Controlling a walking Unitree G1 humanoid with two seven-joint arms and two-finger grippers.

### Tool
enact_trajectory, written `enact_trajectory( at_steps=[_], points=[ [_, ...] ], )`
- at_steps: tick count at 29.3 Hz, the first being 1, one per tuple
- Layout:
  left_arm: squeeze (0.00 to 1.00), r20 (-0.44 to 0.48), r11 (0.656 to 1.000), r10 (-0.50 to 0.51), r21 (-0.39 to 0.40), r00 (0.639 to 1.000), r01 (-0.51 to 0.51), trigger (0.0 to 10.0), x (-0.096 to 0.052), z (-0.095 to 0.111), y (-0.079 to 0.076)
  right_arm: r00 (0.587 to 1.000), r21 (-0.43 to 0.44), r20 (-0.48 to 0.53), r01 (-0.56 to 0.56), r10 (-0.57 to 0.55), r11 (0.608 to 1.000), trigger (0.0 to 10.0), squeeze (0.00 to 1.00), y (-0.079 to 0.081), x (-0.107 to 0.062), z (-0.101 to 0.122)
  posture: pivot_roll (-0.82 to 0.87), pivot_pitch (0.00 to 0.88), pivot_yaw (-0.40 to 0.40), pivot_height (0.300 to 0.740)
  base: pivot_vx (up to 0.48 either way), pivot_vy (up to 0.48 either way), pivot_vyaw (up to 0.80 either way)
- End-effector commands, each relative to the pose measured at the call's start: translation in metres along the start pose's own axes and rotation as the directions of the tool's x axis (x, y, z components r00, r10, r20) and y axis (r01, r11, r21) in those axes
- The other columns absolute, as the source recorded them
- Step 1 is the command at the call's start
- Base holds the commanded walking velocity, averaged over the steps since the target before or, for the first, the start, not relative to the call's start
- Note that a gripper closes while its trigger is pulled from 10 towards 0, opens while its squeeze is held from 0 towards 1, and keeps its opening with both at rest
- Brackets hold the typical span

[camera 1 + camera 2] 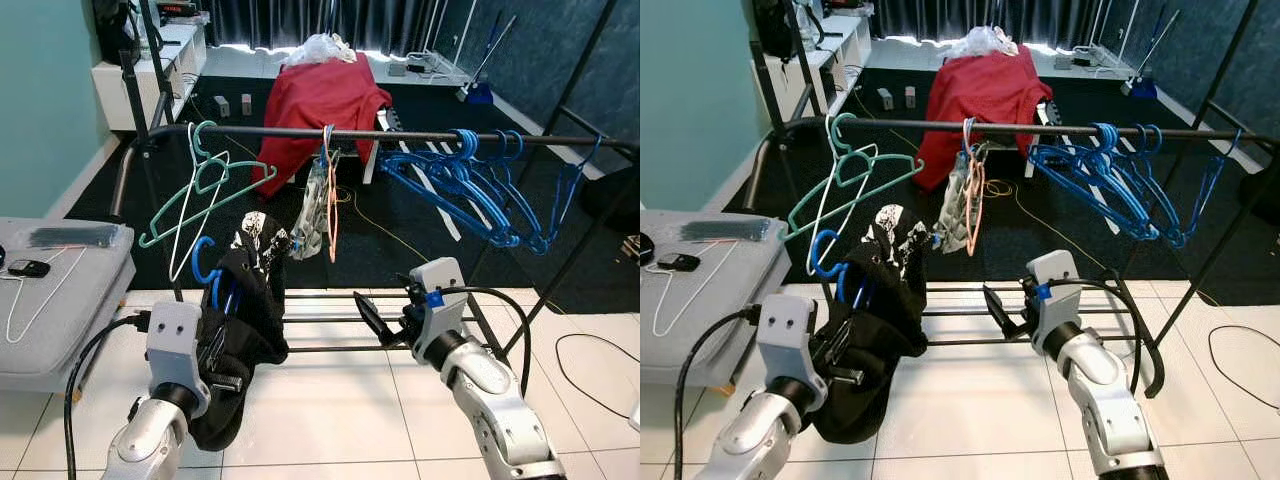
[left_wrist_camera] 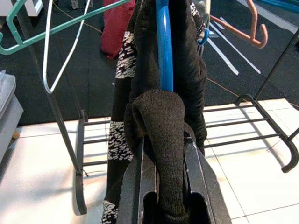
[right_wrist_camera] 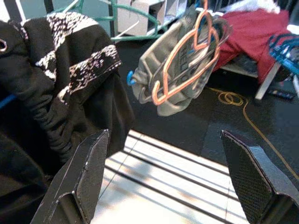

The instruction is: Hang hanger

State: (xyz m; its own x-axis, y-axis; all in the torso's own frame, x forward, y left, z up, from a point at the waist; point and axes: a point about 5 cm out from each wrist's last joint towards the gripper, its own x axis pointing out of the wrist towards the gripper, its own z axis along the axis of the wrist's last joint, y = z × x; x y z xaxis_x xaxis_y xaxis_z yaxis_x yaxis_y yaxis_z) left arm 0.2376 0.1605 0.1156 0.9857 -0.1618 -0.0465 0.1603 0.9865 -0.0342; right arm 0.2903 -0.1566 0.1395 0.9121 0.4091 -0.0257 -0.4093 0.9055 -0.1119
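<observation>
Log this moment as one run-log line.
left gripper: shut on black garment with blue hanger, below rail | right gripper: open, empty, beside garment | hanger not yet hung

Red cloth (image 1: 322, 105) over furniture; grey padded seat (left).

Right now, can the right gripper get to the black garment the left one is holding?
Probably yes. The right gripper is open, beside the black garment with only bare air between them. The left gripper is shut on its fabric, below the rail.
</observation>
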Motion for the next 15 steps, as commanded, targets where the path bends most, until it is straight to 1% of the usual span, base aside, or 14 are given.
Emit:
enact_trajectory(
  at_steps=[1, 2, 7, 8, 12, 13, 15],
  points=[
    [0.0, 0.035, 1.0, 0.008, 0.023, 0.999, -0.008, 10.0, 0.002, 0.007, 0.003, 1.0, -0.004, -0.007, 0.015, -0.015, 1.0, 10.0, 0.0, -0.003, -0.002, 0.001, 0.03, 0.0, -0.049, 0.74, 0.0, 0.0, 0.0],
    [0.0, 0.046, 1.0, 0.016, 0.021, 0.999, -0.017, 10.0, 0.007, 0.009, 0.003, 1.0, -0.022, 0.003, 0.011, -0.011, 1.0, 10.0, 0.0, -0.004, 0.0, 0.007, 0.01, 0.0, -0.055, 0.74, 0.0, 0.0, 0.0],
    [0.0, 0.046, 1.0, 0.016, 0.021, 0.999, -0.017, 10.0, 0.007, 0.009, 0.003, 1.0, -0.022, 0.003, 0.011, -0.011, 1.0, 10.0, 0.0, -0.004, 0.0, 0.007, 0.01, 0.0, -0.055, 0.74, 0.0, 0.0, 0.0],
    [0.0, 0.052, 0.999, 0.019, 0.029, 0.998, -0.021, 10.0, 0.012, 0.01, 0.001, 1.0, -0.035, 0.008, 0.006, -0.006, 0.999, 10.0, 0.0, -0.004, 0.002, 0.01, 0.01, 0.0, -0.056, 0.74, 0.0, 0.0, 0.0],
    [0.0, 0.052, 0.999, 0.019, 0.029, 0.998, -0.021, 10.0, 0.012, 0.01, 0.001, 1.0, -0.035, 0.008, 0.006, -0.006, 0.999, 10.0, 0.0, -0.004, 0.002, 0.01, 0.01, 0.0, -0.056, 0.74, 0.0, 0.0, 0.0],
    [0.0, 0.053, 0.998, 0.027, 0.049, 0.998, -0.03, 10.0, 0.016, 0.012, 0.001, 1.0, -0.048, 0.01, 0.014, -0.013, 0.999, 10.0, 0.0, -0.006, 0.004, 0.011, 0.01, 0.0, -0.033, 0.74, 0.0, 0.0, 0.0],
    [0.0, 0.053, 0.998, 0.027, 0.049, 0.998, -0.03, 10.0, 0.016, 0.012, 0.001, 1.0, -0.048, 0.01, 0.014, -0.013, 0.999, 10.0, 0.0, -0.006, 0.004, 0.011, 0.01, 0.0, -0.033, 0.74, 0.0, 0.0, 0.0]
  ],
)
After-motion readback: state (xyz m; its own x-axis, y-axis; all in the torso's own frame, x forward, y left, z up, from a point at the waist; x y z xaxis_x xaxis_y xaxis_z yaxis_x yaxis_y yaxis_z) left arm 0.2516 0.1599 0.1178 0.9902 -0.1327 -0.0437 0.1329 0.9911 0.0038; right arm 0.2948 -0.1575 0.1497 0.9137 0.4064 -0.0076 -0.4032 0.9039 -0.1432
